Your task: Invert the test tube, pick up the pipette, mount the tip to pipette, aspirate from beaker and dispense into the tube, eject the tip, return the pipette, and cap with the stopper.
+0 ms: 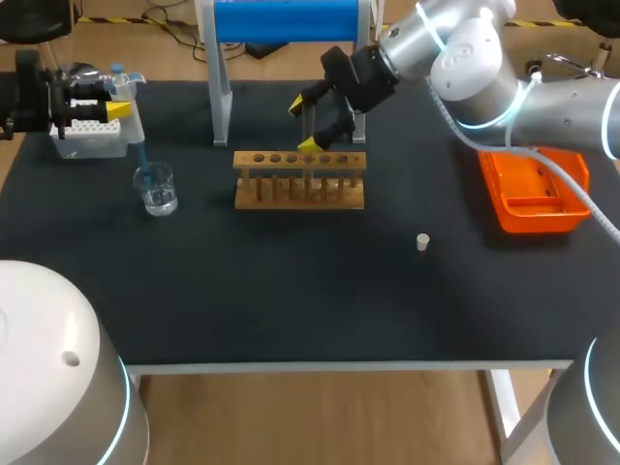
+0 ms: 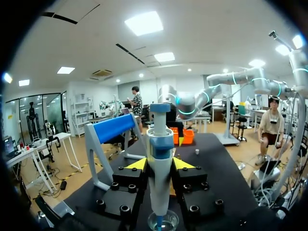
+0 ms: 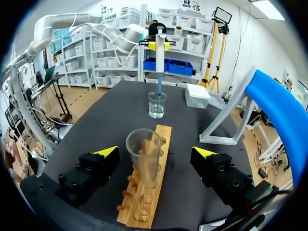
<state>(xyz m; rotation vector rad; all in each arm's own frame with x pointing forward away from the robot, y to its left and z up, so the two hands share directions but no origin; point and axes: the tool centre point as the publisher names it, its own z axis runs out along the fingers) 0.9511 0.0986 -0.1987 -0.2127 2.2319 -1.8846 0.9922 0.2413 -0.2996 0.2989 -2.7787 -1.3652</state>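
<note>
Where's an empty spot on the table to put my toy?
The front strip of the table, between the test tube rack and the near edge, is bare but for one stopper. The back is crowded: tip box, beaker, rack with the right hand over it, orange bin.

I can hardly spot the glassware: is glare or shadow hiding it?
Head view: the beaker shows as pale glints against the dark table. Right wrist view: the test tube is see-through, the rack showing through it. Left wrist view: ceiling lamps glare above; the pipette is evenly lit.
</note>
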